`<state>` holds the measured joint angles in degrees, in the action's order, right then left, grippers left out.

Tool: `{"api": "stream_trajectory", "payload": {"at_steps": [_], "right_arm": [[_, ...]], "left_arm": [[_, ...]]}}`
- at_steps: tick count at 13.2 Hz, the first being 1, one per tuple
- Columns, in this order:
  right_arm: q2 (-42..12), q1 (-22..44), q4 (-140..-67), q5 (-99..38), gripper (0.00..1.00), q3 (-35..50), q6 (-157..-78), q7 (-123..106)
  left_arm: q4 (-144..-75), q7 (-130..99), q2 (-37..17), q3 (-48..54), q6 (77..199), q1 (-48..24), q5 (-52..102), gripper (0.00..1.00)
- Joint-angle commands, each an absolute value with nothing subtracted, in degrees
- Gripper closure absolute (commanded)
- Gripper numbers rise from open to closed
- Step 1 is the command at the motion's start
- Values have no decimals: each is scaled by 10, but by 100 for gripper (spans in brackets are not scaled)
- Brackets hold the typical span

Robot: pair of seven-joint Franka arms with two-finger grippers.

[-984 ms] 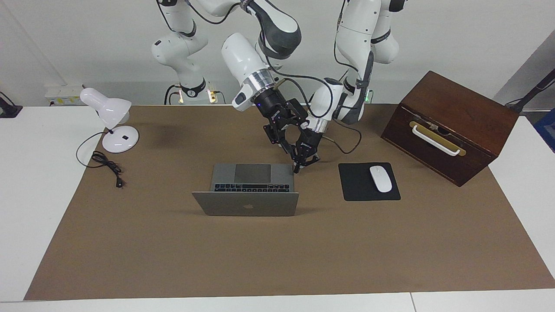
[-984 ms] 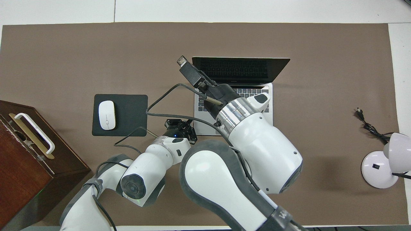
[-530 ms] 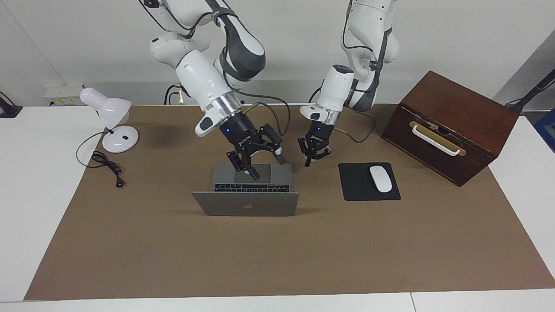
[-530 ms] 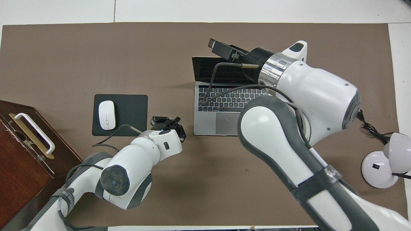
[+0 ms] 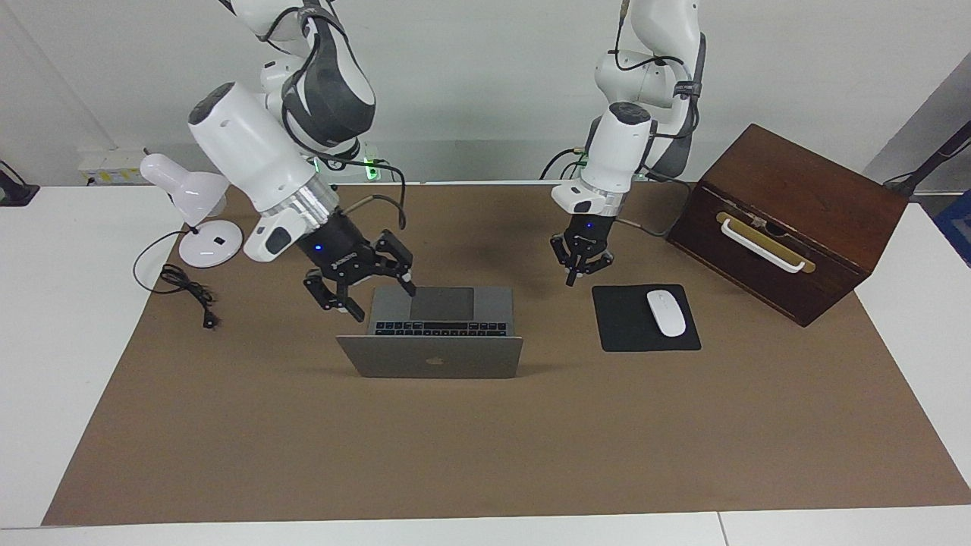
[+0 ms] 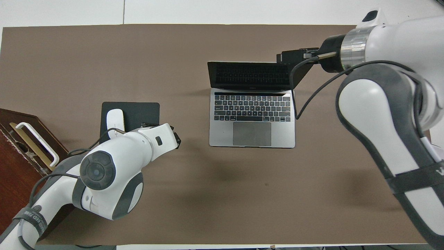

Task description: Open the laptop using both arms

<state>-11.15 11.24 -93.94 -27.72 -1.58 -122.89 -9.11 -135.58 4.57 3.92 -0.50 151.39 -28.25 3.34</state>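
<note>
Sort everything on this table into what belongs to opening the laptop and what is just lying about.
Belongs to the job:
- laptop, lid already raised
- left gripper, shut, over the brown mat near the mouse pad
- right gripper, open, beside the laptop

Just lying about:
- black mouse pad
- white mouse
- white desk lamp
- wooden box

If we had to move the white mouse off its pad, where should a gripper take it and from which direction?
Grip the mouse across its narrow middle, from straight above. It lies flat on the mouse pad, low and rounded, long axis running toward the robots, so the two long sides are the graspable faces.
</note>
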Motion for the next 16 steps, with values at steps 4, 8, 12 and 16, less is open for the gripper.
{"api": "stream_trajectory", "payload": {"at_steps": [4,8,12,16], "right_arm": [[-78,33,-863,-137,0,-13,-959,-77],[-21,12,-876,-81,0,-13,-868,80],[34,-3,-938,-45,0,-13,-874,63],[85,-13,-1025,-40,0,-13,-937,27]], "left_arm": [[-1240,67,63,-4,1289,-212,20,17],[-1237,67,104,-5,1251,-152,20,0],[-1206,66,113,-5,1176,-79,20,0],[-1149,66,108,-5,1107,-26,20,0]]}}
